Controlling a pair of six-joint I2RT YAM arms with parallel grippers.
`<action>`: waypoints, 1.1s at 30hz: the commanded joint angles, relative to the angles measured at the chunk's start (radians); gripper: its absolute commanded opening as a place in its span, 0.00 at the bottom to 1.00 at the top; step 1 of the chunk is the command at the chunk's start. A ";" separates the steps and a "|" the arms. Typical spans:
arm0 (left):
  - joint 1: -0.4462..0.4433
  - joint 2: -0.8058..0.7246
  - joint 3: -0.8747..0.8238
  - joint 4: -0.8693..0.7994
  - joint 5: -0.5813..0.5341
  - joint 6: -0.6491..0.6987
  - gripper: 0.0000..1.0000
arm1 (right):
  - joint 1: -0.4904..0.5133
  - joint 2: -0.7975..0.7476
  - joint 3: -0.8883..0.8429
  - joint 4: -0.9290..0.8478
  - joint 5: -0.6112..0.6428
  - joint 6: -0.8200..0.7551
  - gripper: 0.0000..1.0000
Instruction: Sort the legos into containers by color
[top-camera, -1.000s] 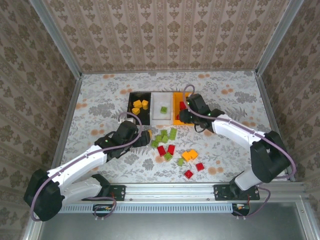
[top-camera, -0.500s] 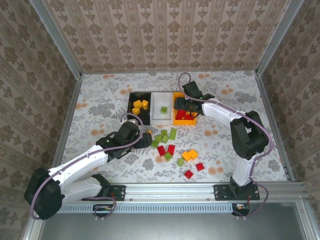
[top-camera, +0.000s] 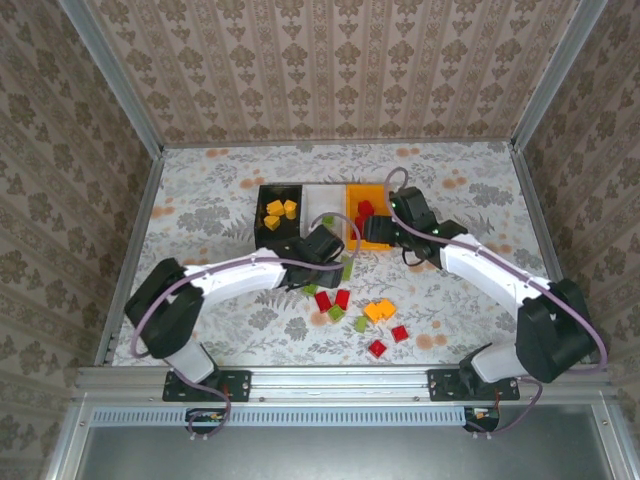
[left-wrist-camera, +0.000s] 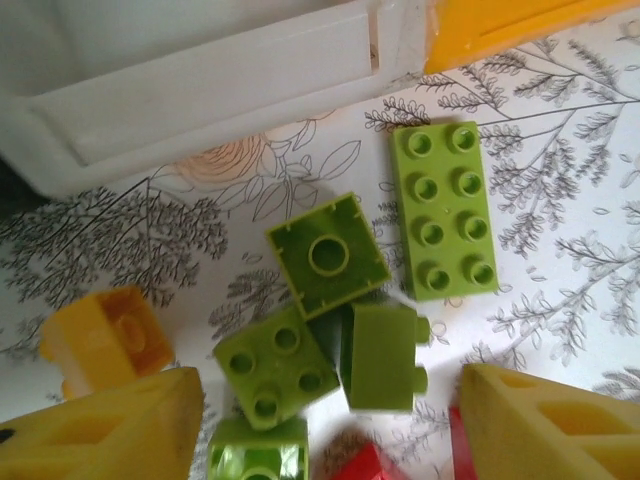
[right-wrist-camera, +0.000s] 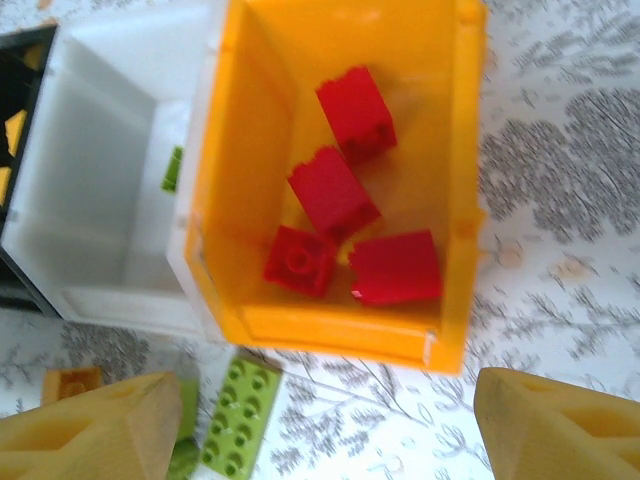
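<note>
Left claw (left-wrist-camera: 328, 405) is spread over a green brick cluster (left-wrist-camera: 330, 255) on the near side of the white bin (left-wrist-camera: 200, 80), nothing pinched. Right claw (right-wrist-camera: 328, 405) is spread wide and empty by the orange bin (right-wrist-camera: 455, 200) (four red bricks (right-wrist-camera: 335, 195) inside). Black bin (top-camera: 262, 215) holds yellow bricks (top-camera: 280, 210). Loose bricks (top-camera: 378, 310) lie on the table (top-camera: 200, 190) between the bins and its near edge.
</note>
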 joint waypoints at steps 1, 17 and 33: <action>-0.011 0.063 0.067 -0.055 -0.071 0.073 0.65 | -0.009 -0.076 -0.046 -0.004 0.023 0.024 0.78; -0.072 0.172 0.126 -0.093 -0.086 0.072 0.47 | -0.078 -0.159 -0.092 -0.005 -0.007 0.015 0.79; -0.093 0.113 0.083 -0.128 -0.052 0.000 0.58 | -0.096 -0.155 -0.103 0.014 -0.035 0.020 0.79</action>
